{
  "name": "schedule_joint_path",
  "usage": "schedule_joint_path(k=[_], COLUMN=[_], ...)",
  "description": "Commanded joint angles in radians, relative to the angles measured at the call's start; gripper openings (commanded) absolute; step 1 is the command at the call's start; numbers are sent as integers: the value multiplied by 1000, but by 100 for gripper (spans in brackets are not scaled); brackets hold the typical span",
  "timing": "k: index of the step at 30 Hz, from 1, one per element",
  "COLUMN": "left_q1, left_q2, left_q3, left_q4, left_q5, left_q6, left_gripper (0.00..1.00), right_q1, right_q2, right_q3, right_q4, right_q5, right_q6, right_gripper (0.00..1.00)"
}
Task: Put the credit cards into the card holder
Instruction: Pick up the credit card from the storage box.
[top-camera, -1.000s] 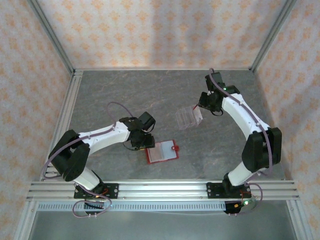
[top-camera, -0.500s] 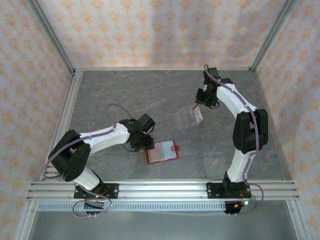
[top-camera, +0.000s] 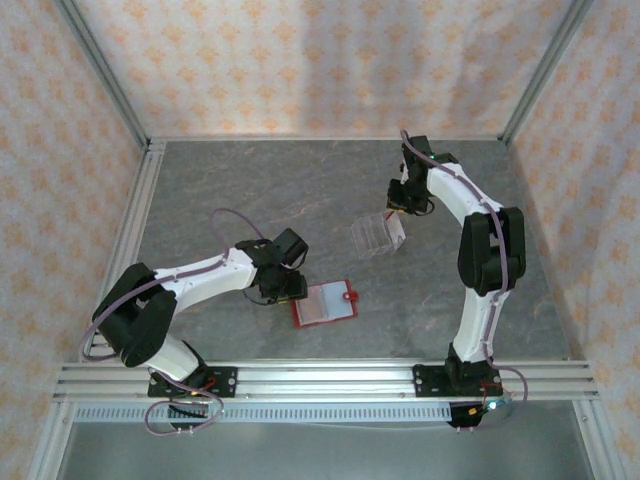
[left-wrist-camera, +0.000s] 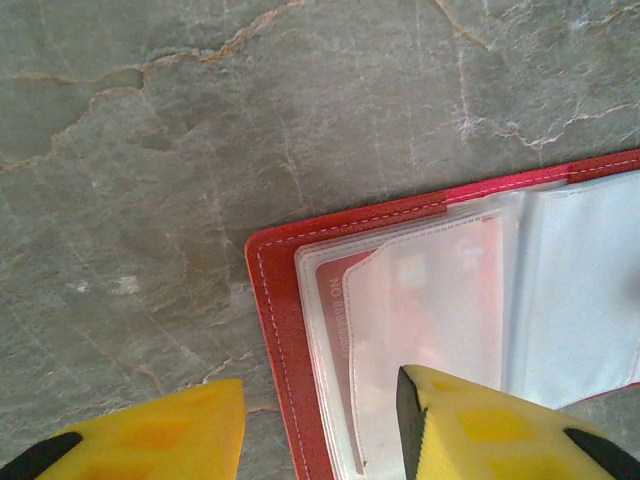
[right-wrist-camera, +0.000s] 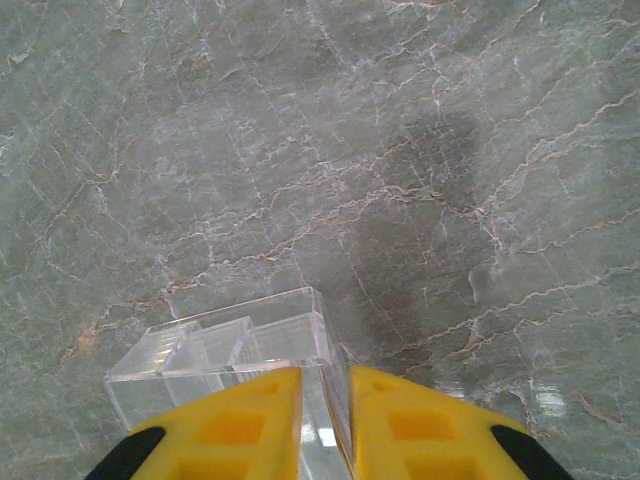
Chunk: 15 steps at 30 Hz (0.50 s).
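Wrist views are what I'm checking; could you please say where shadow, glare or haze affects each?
Right wrist view: a soft dark shadow lies on the stone table, a small glare patch at lower right, and the clear rack looks faint though sharp-edged. Left wrist view: the red wallet's plastic sleeve hazes the card beneath, its print hard to read.

Even, diffuse light falls from above; you see only soft shadows on the tabletop (top-camera: 300, 190). Right wrist view: a broad dim shadow patch on the stone, with small glare spots near the clear rack (right-wrist-camera: 225, 345). The lower edges of both close-ups are slightly soft.
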<state>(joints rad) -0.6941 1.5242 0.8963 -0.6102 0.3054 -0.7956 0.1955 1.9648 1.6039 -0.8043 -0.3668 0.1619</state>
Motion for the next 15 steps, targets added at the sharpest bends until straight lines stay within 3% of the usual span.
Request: schedule_joint_path(k=[1,15], left_q1=[-8,-8], left_q2=[-12,-9], left_q3=[-1,-2], left_q4=[-1,1], left_q5=[-34,-28], left_q6=[-13,-12], left_gripper=[45,45], right_q1=[1,0], right_q2=[11,22], right_q3=[32,57], right_q4=[-32,-44], right_q5=[-2,-8], right_q6=[-13,-16], right_gripper=[18,15])
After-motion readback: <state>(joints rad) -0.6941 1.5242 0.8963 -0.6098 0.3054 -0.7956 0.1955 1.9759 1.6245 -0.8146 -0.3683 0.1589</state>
